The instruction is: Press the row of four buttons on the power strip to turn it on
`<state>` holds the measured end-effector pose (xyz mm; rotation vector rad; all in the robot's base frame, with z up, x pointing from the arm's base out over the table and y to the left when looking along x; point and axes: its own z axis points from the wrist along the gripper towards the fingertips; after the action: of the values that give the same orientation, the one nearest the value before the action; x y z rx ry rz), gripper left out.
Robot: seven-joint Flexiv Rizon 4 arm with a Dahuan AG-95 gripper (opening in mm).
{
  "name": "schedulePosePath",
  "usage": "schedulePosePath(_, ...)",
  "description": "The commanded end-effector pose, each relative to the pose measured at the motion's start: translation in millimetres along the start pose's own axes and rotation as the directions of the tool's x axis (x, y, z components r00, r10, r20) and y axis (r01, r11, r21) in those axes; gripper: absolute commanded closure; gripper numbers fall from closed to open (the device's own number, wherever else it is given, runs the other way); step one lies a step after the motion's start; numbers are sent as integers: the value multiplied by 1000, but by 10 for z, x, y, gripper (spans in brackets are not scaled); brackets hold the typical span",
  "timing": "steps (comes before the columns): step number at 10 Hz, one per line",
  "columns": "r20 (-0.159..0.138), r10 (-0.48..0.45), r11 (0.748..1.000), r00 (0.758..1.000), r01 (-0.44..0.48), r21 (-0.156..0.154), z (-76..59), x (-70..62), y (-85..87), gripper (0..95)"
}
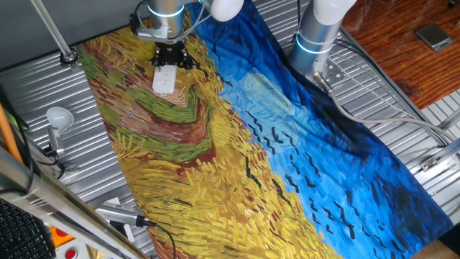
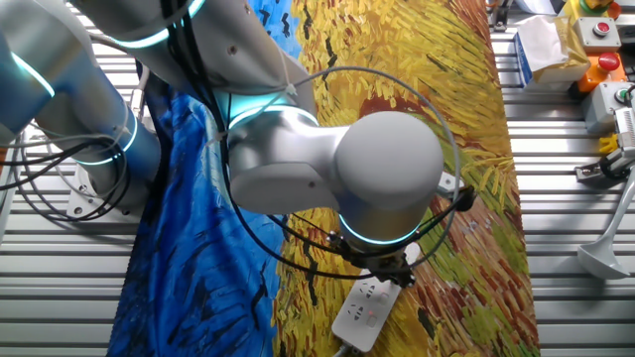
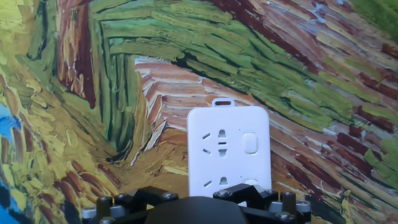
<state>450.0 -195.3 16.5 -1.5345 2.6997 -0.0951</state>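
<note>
Gripper [image 1: 171, 56] right over near end of power strip [image 1: 164, 79]; fingers are open. Strip on painted cloth [image 1: 215, 144], long axis toward 12 in hand view, buttons [image 3: 250, 142] in line on its right side.

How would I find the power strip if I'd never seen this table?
Look at the big painted cloth with yellow fields and blue sky. At its yellow end, under the robot's hand, lies the power strip, a flat white bar with socket slots, unlike the white ladle beside the cloth.
</note>
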Motion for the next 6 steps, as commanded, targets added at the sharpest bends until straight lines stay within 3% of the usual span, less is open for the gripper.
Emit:
schedulePosePath(1, 7, 0, 1000, 1000, 0, 2, 35, -1, 11, 0)
schedulePosePath(6, 6, -6, 1000, 1000, 6, 5, 50, -3, 15, 0)
